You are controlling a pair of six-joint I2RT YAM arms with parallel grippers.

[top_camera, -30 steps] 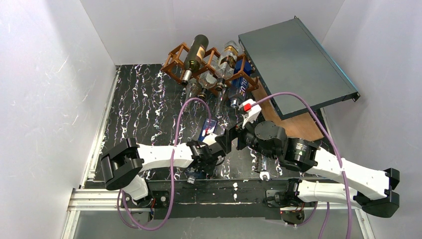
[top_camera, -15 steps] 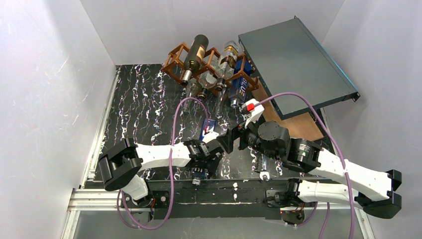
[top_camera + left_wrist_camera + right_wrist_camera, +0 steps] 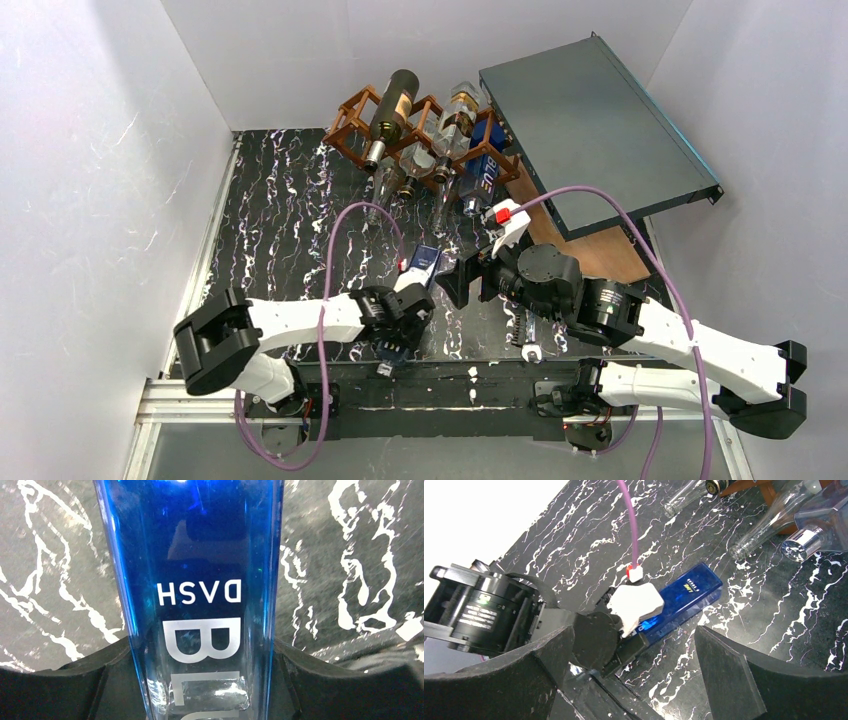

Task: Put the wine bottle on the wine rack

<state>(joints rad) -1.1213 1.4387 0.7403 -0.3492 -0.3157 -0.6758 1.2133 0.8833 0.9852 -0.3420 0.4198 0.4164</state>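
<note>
Bottle (image 3: 200,580): blue, flat-sided glass, probably heavy, slick and breakable. Left jaws clamp its flat sides, likely the soundest hold. Right jaws stand apart, empty, nearby.

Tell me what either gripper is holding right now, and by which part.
The left gripper holds the blue bottle across its flat body, toward the neck end, base pointing away. The right gripper is open and holds nothing.

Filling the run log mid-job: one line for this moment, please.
left gripper: shut on blue bottle | right gripper: open, empty | blue bottle: short of wine rack | placing: pending
</note>
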